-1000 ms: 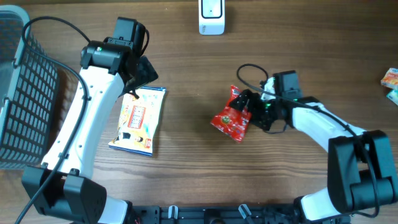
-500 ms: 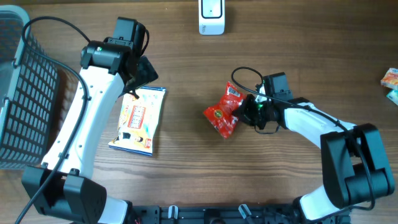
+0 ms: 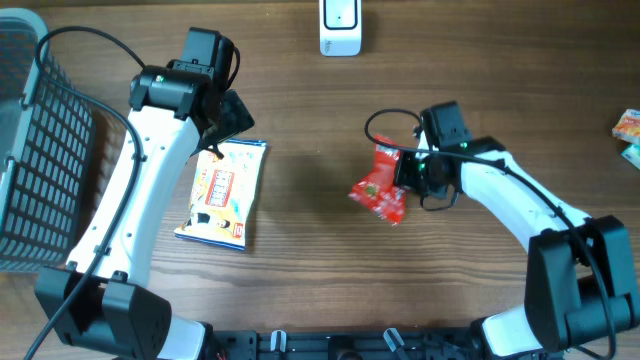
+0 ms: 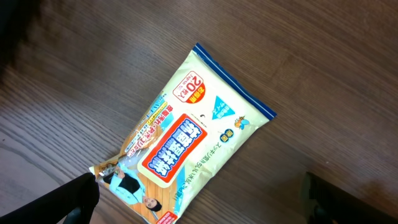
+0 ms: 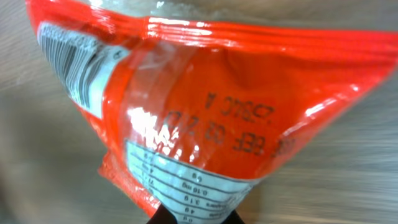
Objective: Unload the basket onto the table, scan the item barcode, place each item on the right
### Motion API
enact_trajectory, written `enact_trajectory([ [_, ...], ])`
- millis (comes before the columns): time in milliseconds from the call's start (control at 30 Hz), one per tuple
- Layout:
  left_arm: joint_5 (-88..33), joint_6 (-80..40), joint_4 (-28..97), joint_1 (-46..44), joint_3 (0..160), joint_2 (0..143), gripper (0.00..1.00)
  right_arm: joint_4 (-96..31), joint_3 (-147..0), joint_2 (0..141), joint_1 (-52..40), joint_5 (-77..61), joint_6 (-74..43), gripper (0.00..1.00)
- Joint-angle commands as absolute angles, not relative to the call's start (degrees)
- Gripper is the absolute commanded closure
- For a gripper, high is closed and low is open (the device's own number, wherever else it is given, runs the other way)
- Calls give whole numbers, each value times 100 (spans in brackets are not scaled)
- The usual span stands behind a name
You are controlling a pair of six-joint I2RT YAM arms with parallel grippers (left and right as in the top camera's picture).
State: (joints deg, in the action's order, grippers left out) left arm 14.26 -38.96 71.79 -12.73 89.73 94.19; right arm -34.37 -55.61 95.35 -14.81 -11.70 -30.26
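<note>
A red snack packet [image 3: 382,185] hangs off the table in the middle, pinched at one edge by my right gripper [image 3: 405,172], which is shut on it. In the right wrist view the packet [image 5: 205,99] fills the frame, its barcode [image 5: 73,62] at the upper left and a pale nutrition label by the fingers [image 5: 165,218]. The white scanner [image 3: 340,26] stands at the table's far edge. My left gripper [image 3: 225,125] hovers open over the top end of a yellow wipes pack [image 3: 224,190], which lies flat; that pack [image 4: 186,134] lies well below the spread fingertips [image 4: 74,196].
A dark wire basket [image 3: 40,150] stands at the left edge. Small coloured boxes [image 3: 628,130] lie at the far right edge. The right arm's cable [image 3: 385,118] loops above the red packet.
The right gripper closed on the red packet, lifted it and swung it slightly to the right, turning it. The left arm and the wipes pack stayed still.
</note>
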Motion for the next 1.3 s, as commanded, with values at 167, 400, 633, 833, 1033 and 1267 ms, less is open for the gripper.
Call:
enact_trajectory([
  [167,1439,-3992,7175,-1269,8980,9452,0,-2836,-6700,9395,-2064,2751,-2193,96],
  [400,1439,-3992,7175,-1269,8980,9452,0,338,-6724,9727,-2265,4244,-95,96],
  [633,1439,-3992,7172,-1269,8980,9452,0,2668,-6724,11113,-2272,4687,2132,96],
  [833,1439,-3992,7172,-1269,8980,9452,0,537,-6722,11432,-2681,5319,307,96],
  [1033,1439,-3992,7172,-1269,8980,9452,0,-1059,-6722,11432,-3387,3957,-202,96],
  [1267,1439,-3992,7175,-1269,8980,9452,0,-2211,-6733,11137,-3503,2287,-816,3],
])
